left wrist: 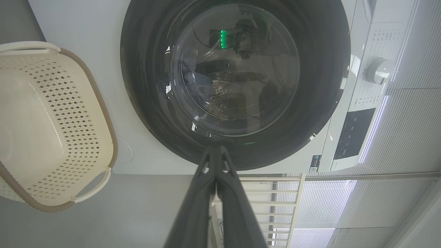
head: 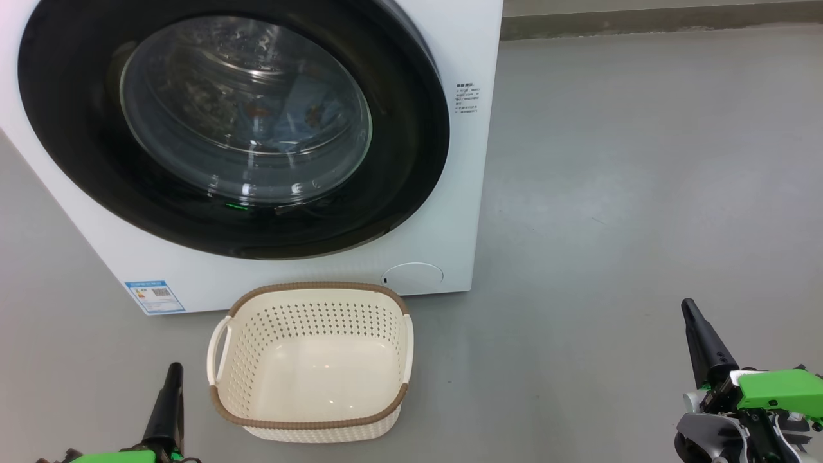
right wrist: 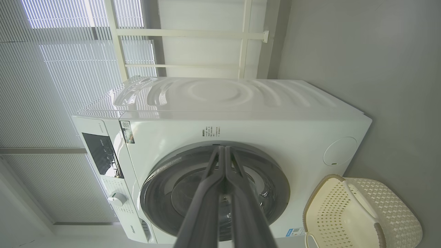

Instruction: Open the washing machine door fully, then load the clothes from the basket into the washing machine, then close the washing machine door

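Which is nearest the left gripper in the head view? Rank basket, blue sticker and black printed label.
From the left gripper:
1. The basket, just to its right.
2. The blue sticker, low on the washing machine.
3. The black printed label, high at the right.

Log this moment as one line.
washing machine door shut | clothes inside washing machine | basket empty | left gripper shut, free | right gripper shut, free

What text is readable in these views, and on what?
Nothing is sharp enough to quote.
Too small: print block on the washer front.
Too small: blue label with a QR code, at the washer's lower corner.
Blurred: control panel markings.
Too small: sticker beside the panel.
No text: basket.
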{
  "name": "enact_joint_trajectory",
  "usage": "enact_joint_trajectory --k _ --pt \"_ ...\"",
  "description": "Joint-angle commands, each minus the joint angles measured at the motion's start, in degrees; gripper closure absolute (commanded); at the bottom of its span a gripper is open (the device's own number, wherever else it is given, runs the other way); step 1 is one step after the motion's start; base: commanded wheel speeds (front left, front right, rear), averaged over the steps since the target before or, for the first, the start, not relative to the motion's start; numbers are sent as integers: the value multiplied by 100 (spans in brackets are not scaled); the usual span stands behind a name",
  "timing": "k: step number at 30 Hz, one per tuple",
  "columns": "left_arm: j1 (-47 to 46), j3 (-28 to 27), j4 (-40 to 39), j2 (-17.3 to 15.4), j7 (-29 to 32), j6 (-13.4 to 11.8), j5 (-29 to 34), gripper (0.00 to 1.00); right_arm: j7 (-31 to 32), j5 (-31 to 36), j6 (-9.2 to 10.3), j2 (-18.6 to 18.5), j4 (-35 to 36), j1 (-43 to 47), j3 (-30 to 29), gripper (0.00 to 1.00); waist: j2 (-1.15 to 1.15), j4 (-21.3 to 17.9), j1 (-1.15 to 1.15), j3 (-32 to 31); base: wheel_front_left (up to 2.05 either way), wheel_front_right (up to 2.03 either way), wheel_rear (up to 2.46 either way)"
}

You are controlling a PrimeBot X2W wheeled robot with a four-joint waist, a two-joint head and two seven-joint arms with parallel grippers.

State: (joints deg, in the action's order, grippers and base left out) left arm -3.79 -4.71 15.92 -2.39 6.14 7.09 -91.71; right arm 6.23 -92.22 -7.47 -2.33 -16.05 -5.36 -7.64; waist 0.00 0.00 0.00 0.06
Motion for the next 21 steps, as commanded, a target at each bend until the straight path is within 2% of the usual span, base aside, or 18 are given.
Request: enact_joint_trajectory --k 1,21 --pt "-273 -187 -161 -49 39 40 -41 100 32 13 -2 -54 175 -116 102 100 0 0 0 0 0 0 0" --pt "-273 -187 -161 -49 38 40 -41 100 32 13 -2 -54 175 -116 102 100 0 0 0 0 0 0 0"
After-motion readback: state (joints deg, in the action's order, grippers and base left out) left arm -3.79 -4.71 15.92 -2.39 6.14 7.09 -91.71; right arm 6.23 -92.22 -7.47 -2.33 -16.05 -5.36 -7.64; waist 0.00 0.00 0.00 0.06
